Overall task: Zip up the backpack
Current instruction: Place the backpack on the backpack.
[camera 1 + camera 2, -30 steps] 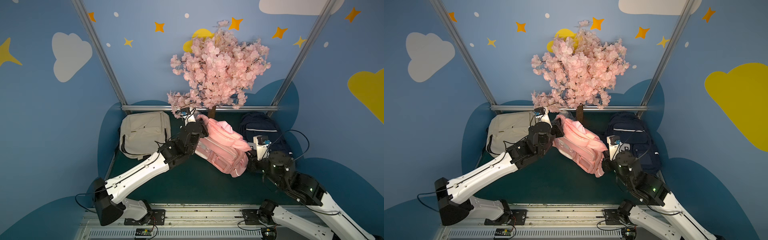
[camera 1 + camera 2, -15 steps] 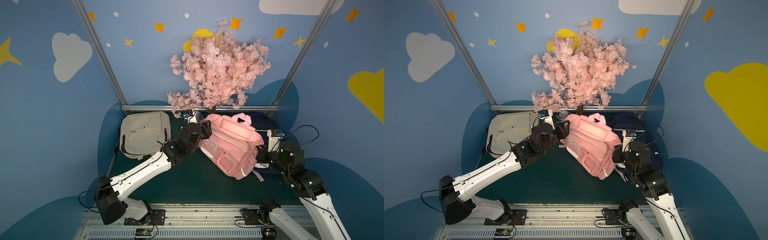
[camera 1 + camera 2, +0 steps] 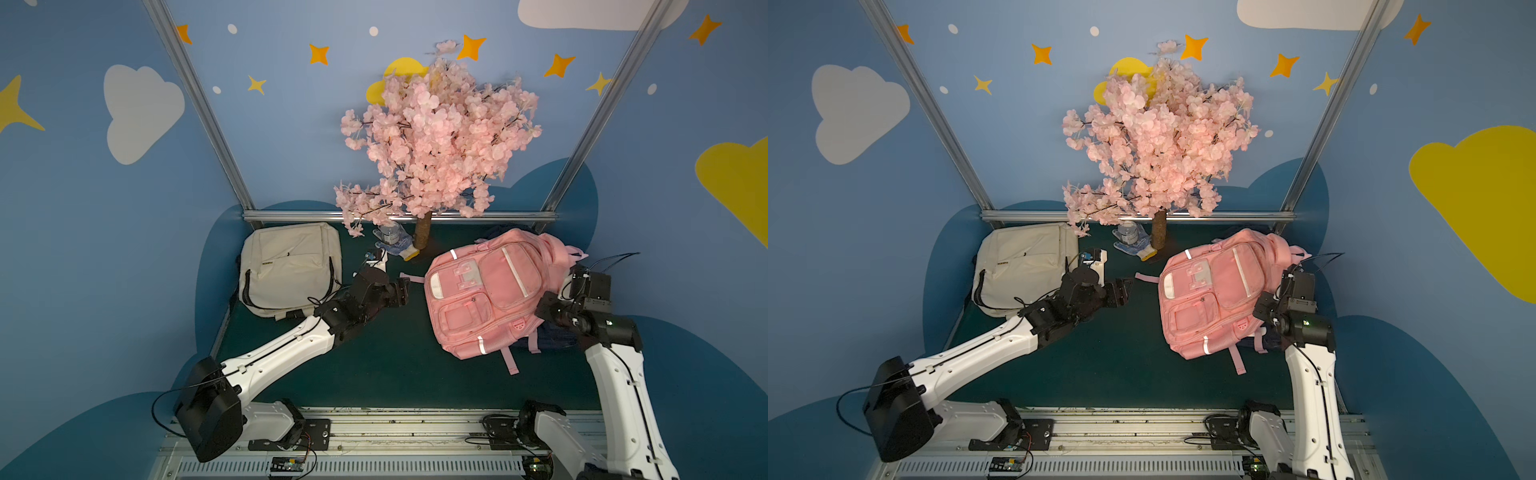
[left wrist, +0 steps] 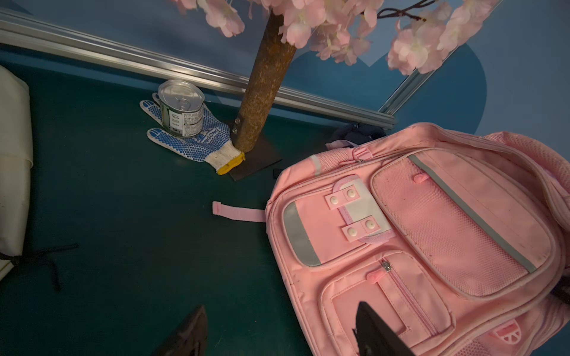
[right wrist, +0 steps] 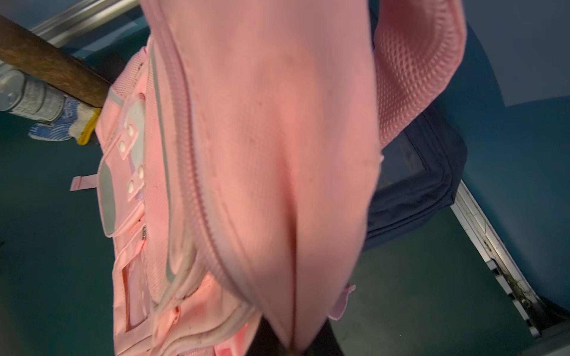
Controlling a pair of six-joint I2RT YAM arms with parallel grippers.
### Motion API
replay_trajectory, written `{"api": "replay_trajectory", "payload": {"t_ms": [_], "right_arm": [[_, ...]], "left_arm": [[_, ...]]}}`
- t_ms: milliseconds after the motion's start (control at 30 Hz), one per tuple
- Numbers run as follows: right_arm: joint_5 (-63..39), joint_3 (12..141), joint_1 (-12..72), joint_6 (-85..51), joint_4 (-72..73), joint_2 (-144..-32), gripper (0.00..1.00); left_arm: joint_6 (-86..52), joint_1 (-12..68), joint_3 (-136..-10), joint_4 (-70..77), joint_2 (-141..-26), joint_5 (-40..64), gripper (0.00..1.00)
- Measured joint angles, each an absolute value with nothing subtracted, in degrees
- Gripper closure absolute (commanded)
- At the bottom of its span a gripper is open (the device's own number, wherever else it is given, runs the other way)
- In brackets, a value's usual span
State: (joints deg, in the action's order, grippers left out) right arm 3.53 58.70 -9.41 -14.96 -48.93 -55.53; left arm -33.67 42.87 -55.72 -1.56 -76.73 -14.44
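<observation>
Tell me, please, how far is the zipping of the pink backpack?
Done, apparently: the front pocket zipper and the visible stretch of the main zipper look closed. In hand: the right gripper is shut on fabric of the pink backpack; the left gripper is open, apart from it. Left: confirm the main zipper's hidden end.

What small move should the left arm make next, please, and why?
Probably ease the open left gripper toward the pink backpack: it holds nothing and hangs apart from the bag, while the right gripper alone pinches its fabric.
</observation>
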Motion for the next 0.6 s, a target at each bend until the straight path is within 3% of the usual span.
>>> {"api": "replay_trajectory", "payload": {"t_ms": [133,200,267,433,500,600], "right_arm": [[3.4,58.7,-13.3,-16.1,-45.8,-62.6,1.00],[3.9,59.0,-14.3,-16.6,-44.4,-66.0,0.94],[4.6,59.9,-14.8,-17.0,-43.5,-69.3,0.84],[7.7,66.0,-15.5,-17.3,-40.9,-76.9,0.47],[8.0,69.2,-15.7,-17.9,-40.4,-78.9,0.24],[7.9,71.5,-14.6,-18.5,-39.9,-79.4,0.14]], "left_arm": [[-33.5,41.4,-55.9,1.3,-83.1,-9.6,0.23],[-33.6,41.2,-56.4,1.8,-86.8,-7.4,0.23],[-33.7,41.2,-56.5,2.0,-89.4,-6.0,0.23],[-33.6,40.9,-56.1,1.6,-89.1,-5.2,0.22],[-33.1,40.1,-56.1,-0.2,-87.3,-5.7,0.21],[-32.5,37.7,-56.1,-4.6,-84.3,-7.3,0.20]]}}
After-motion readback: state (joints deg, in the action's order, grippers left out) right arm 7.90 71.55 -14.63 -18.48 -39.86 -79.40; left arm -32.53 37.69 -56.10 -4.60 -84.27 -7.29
